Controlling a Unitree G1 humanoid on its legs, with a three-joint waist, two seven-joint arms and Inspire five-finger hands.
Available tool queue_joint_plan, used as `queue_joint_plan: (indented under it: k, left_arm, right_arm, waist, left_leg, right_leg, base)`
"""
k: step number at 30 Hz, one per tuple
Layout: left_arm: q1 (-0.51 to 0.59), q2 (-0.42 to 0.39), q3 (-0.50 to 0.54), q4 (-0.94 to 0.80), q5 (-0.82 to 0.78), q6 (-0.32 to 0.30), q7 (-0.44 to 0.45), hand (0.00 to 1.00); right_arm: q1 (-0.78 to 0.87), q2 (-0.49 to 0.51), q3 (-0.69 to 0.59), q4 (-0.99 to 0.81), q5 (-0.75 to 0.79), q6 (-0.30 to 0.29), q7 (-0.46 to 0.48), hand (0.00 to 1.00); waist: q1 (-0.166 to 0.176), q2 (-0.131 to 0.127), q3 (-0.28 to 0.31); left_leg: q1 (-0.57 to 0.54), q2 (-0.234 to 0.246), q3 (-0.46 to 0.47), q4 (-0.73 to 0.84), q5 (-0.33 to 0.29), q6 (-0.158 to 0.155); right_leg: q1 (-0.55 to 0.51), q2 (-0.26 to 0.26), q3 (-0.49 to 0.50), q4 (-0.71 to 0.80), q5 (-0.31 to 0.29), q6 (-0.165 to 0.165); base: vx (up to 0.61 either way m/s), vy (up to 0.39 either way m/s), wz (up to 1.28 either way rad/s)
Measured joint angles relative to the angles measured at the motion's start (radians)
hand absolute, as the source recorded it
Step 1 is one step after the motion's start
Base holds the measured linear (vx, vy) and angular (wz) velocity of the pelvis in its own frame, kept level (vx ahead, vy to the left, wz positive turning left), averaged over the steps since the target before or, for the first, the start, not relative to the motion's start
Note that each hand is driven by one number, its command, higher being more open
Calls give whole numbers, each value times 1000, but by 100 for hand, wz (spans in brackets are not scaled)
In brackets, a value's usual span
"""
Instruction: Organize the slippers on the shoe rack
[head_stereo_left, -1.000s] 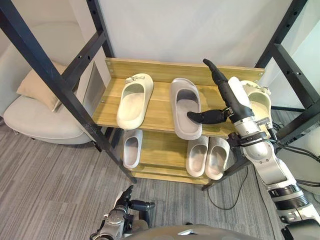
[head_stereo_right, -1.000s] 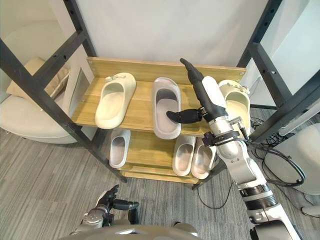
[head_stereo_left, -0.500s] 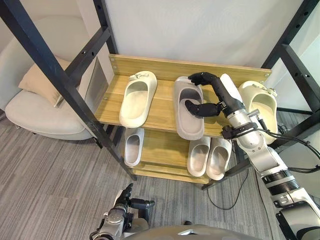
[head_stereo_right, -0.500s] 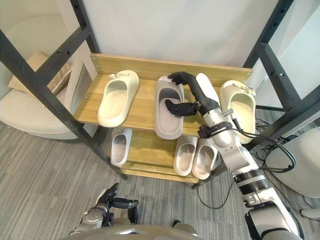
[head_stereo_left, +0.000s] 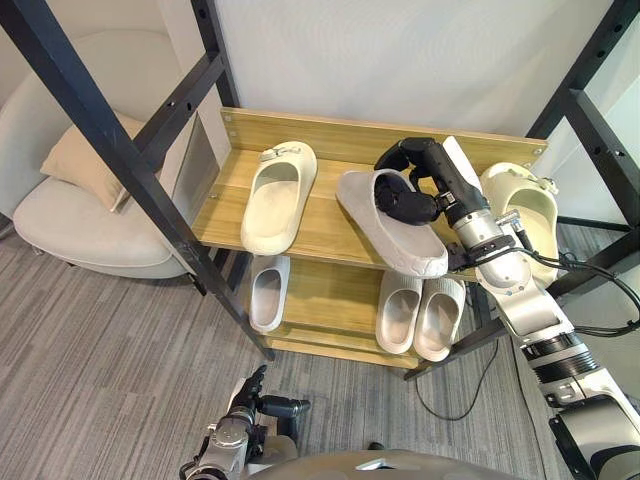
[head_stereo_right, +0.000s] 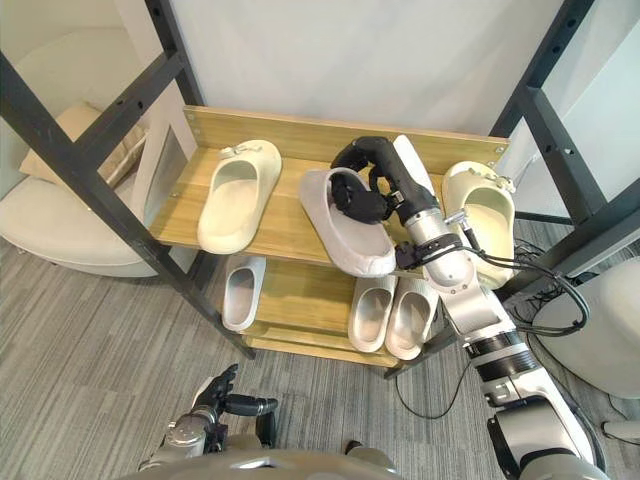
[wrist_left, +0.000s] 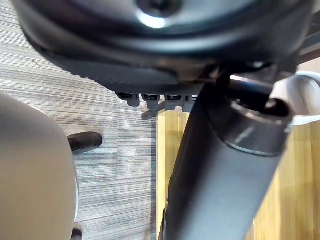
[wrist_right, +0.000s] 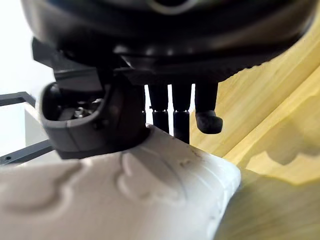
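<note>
My right hand (head_stereo_left: 418, 186) is shut on the strap of a grey slipper (head_stereo_left: 392, 228), its fingers curled over the top and its thumb (wrist_right: 95, 125) pressed on the slipper (wrist_right: 130, 200). The slipper is tilted on the wooden top shelf (head_stereo_left: 320, 225), its toe pointing to the front right. A cream slipper (head_stereo_left: 276, 194) lies flat at the shelf's left. Another cream slipper (head_stereo_left: 521, 209) lies at its right end. On the lower shelf (head_stereo_left: 325, 300) sit a single grey slipper (head_stereo_left: 265, 292) and a grey pair (head_stereo_left: 418, 313). My left hand (head_stereo_left: 246, 414) hangs low near the floor, fingers relaxed.
Black slanted posts (head_stereo_left: 115, 165) frame the rack on both sides, the right ones (head_stereo_left: 590, 95) close to my right arm. A cream armchair with a beige cushion (head_stereo_left: 75, 160) stands to the left. Grey carpet (head_stereo_left: 110, 370) lies in front.
My right hand has curled shut round the grey slipper's strap, tilting it on the shelf and swinging its toe toward the right. The left hand has stayed still.
</note>
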Motion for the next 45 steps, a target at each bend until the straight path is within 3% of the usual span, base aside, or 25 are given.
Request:
queue_joint_plan:
  k: [4,6,13,17,20,31,39,43,45]
  left_arm:
    - [3,1,0,1,0,6,-7,100]
    - [3,1,0,1,0,6,-9,100]
    - [7,-6,-3,19,0,7,-18,100]
    - [8,-7,-21,24,0,7,-20,100]
    - [7,-6,-28,38,0,8,-19,100]
    - [-10,2,-92,60,2,7,-18,100]
    - [-29,7,-129,62,3,5,-20,100]
    - [-111,12,-127,58,-2,-2,-18,100]
    - [-163,11,-127,44,-3,-18,-17,100]
  right_arm:
    - [1,-5,-7,-208,0,-14,5,0]
    - [1,-6,-9,-227,1,-17,5,0]
    - [13,-6,-24,-457,12,-88,8,0]
    - [25,-4,-15,-560,125,-131,42,0]
    - [30,4,80,-606,231,-153,91,0]
    - [35,9,465,-502,352,-74,243,0]
    - [118,15,570,-396,351,-36,297,0]
    - [99,23,587,-300,285,-21,307,0]
    - [83,26,587,-240,222,-5,302,0]
  waist:
    - [-17,1,-1]
    - [-18,2,-1]
    - [-39,20,-14]
    - [-39,25,-28]
    - [-40,23,-45]
    - [-29,13,-67]
    - [-3,15,-60]
    - [28,22,65]
    - [42,42,141]
  left_leg:
    - [13,5,11,0,-1,-2]
    - [16,6,13,0,-1,-2]
    - [28,10,23,-6,-2,-3]
    - [31,10,25,-6,-1,-2]
    - [32,11,26,-5,1,-2]
    - [32,11,22,-6,4,0]
    - [3,12,1,3,11,-1]
    - [-168,34,-35,221,-51,-1]
    - [-296,52,-59,406,-115,-1]
  right_leg:
    - [4,3,11,4,3,-4]
    - [4,3,13,4,3,-4]
    - [6,5,26,14,7,-7]
    - [6,5,30,16,7,-7]
    - [7,5,31,16,7,-7]
    - [5,5,29,25,4,-10]
    - [-18,6,8,43,-3,-14]
    - [-148,5,-9,210,-50,-25]
    - [-253,3,-18,365,-110,-31]
  base:
    - [0,0,-10]
    - [-5,0,-10]
    - [-50,9,-5]
    - [-17,4,-2]
    - [0,0,0]
    - [-24,6,1]
    - [-12,-1,8]
    - [-171,-35,20]
    - [-238,-8,14]
